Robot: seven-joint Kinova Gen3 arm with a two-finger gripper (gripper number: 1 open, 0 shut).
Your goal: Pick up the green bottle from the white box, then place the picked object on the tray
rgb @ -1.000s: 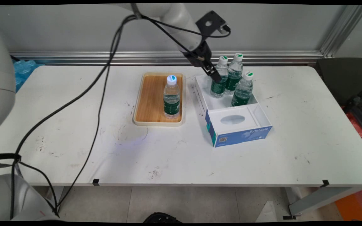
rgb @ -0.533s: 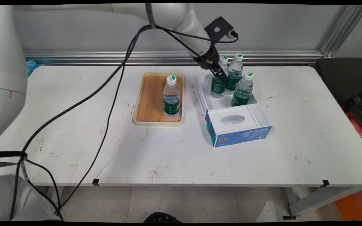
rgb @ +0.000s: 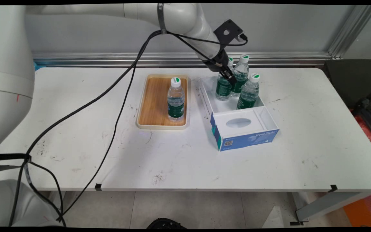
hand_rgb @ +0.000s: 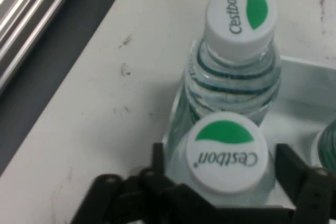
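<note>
On a scuffed white tabletop (rgb: 185, 154) before a grey wall, we see the gripper (rgb: 229, 75) lowered over the rear-left bottle (hand_rgb: 226, 156) in a white-and-blue box (rgb: 242, 129), its jaws spread wide either side of the cap without gripping it. Two more bottles (rgb: 248, 91) stand just beside it. A fourth bottle (rgb: 175, 100) stands upright on a wooden tray (rgb: 155, 103) nearby.

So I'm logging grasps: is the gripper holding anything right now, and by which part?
Nothing is clearly held. The gripper is open, its fingers straddling the neck and cap of one bottle in the box, not visibly clamped.
</note>
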